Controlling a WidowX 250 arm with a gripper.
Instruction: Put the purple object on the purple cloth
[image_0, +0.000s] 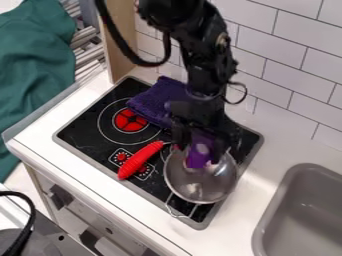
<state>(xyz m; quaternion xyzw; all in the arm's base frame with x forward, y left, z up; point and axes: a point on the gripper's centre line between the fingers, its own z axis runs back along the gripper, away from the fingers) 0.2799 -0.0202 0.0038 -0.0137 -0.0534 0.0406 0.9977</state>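
The black gripper (203, 137) hangs over the upper part of the metal pan (200, 189), which stands on the right side of the stove. Directly below the gripper, the purple object (199, 156) shows against the inside of the pan; its upper part is partly hidden by the gripper. Whether it rests on the pan or hangs above it, I cannot tell. The purple cloth (157, 101) lies bunched at the back of the stove, up and left of the gripper, with its right side behind the arm.
A utensil's red handle (139, 160) points left across the black stove top (85, 132). A grey sink (304, 210) is at the lower right. White tiles (284, 82) line the wall behind, and a wooden panel (119, 37) stands at the stove's back left.
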